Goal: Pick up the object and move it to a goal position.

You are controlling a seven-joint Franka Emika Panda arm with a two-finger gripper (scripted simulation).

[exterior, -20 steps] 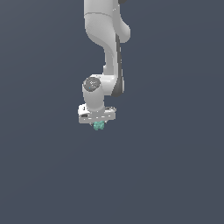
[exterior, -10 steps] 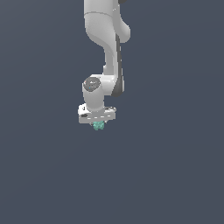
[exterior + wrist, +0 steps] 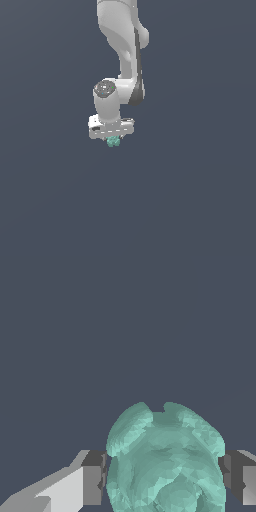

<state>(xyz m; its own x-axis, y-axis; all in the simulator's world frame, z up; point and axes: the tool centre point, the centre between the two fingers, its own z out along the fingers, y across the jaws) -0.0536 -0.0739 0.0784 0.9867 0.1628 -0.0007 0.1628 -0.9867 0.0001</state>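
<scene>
The object is a small teal-green lumpy blob. In the exterior view it hangs just under the white gripper, which points straight down from the arm. In the wrist view the object fills the space between the two fingers, and both dark pads touch its sides. The gripper is shut on the object. The object's lower part is cut off by the wrist view's edge.
The white arm comes down from the top of the exterior view. Around it there is only a plain dark grey-blue ground. No goal marker shows.
The gripper with the object in it has shifted very slightly; the arm's wrist joint has visibly moved up.
</scene>
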